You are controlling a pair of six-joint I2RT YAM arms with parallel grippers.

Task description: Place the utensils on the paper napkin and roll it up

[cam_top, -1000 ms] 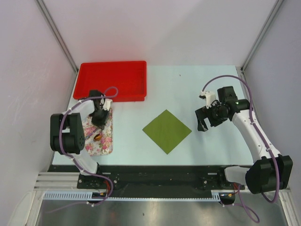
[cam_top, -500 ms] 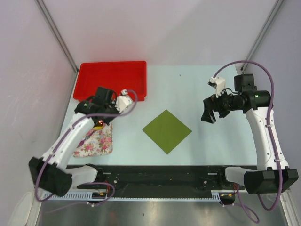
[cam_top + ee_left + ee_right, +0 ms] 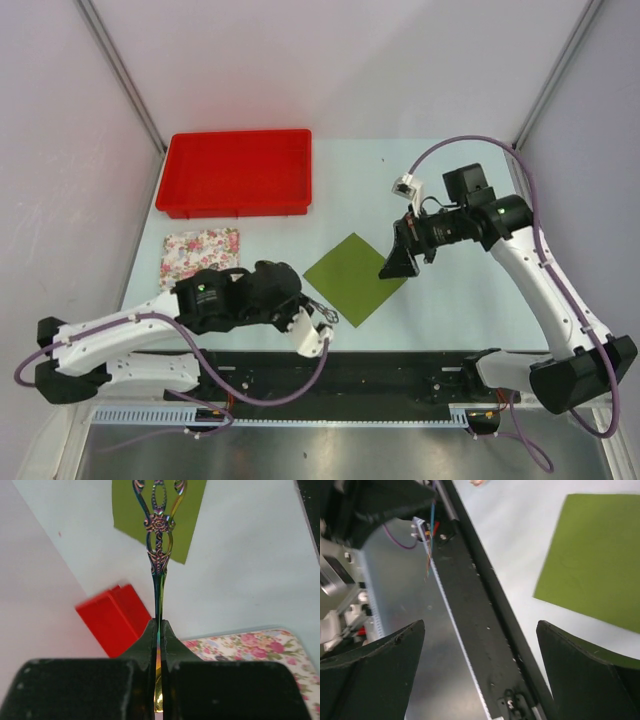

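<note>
text: none legible | labels: none | brands: none | numbers: none

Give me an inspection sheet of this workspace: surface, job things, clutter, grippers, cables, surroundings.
Surface: pale table, no spill seen.
Job's things: green napkin flat, unrolled; one ornate utensil held by left gripper, pointing toward napkin; other utensils not seen.
Clutter: red tray at back left; floral cloth in front of it.
Grippers: left gripper shut on the utensil; right gripper open, holding nothing, near a napkin corner.
Cables: purple cables loop along both arms; no snag seen.
Surroundings: white walls; metal rails and frame, and equipment beyond the table's front edge.
</note>
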